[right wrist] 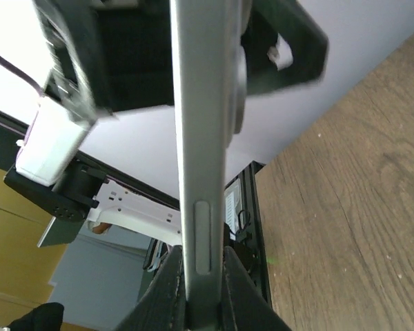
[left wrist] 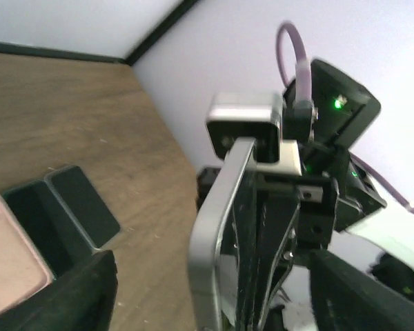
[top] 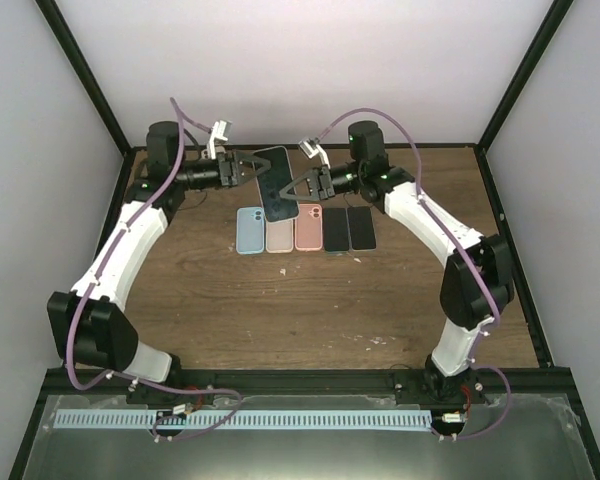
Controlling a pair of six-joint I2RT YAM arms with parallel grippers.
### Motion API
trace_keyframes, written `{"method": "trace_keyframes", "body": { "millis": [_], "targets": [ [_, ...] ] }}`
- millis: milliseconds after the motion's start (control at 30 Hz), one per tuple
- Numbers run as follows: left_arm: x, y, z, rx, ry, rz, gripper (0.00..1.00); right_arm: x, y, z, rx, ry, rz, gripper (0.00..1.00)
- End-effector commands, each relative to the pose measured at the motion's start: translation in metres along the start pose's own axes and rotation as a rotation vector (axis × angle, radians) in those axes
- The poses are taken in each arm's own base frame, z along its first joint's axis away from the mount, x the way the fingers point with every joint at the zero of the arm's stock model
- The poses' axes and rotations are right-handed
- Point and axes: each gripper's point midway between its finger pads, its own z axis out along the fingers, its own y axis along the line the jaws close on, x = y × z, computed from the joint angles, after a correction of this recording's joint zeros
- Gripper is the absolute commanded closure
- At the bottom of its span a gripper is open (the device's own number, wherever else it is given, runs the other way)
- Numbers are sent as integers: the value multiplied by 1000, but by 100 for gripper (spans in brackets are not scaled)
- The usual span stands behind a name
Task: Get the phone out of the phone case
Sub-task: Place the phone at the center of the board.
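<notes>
Phone (top: 273, 172) in right gripper (top: 292, 188), aloft

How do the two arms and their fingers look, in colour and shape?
Both the left arm and the right arm have white shells between black joints. A purple cable loops along each. The fingers are black and tapered. Small green lights glow near the right wrist.

Robot test cell (lab-like), pale walls (top: 310, 60), black frame (top: 85, 80), wooden table (top: 280, 300).
</notes>
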Motion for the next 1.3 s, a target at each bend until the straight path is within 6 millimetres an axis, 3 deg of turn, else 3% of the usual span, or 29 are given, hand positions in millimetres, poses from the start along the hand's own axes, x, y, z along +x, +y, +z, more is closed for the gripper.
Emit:
{"method": "trace_keyframes", "body": {
  "millis": [0,167,300,433,567,800,933,1100,1267],
  "targets": [
    [-28,26,-23,-284,-89,17,13,-5,-9,-22,21,-3,-32,99],
    [-59,45,-58,-515,-152,-132,1,4,-64,-76,170,-75,32,99],
    [-94,43,-90,-613,-250,-194,0,9,-100,-123,312,-122,63,99],
    [-104,52,-102,-678,-282,-258,0,20,-132,-167,429,-164,126,99],
    [-110,65,-113,-668,-300,-358,0,34,-153,-194,580,-153,124,99],
    [-135,64,-132,-611,-382,-390,0,81,-185,-226,715,-109,233,99],
    [-147,59,-147,-606,-448,-384,0,95,-194,-235,747,-86,257,99],
    [-144,38,-153,-564,-459,-361,0,116,-206,-241,761,-58,305,99],
    [-157,14,-174,-542,-569,-266,0,130,-213,-258,793,-46,336,99]
  ]
}}
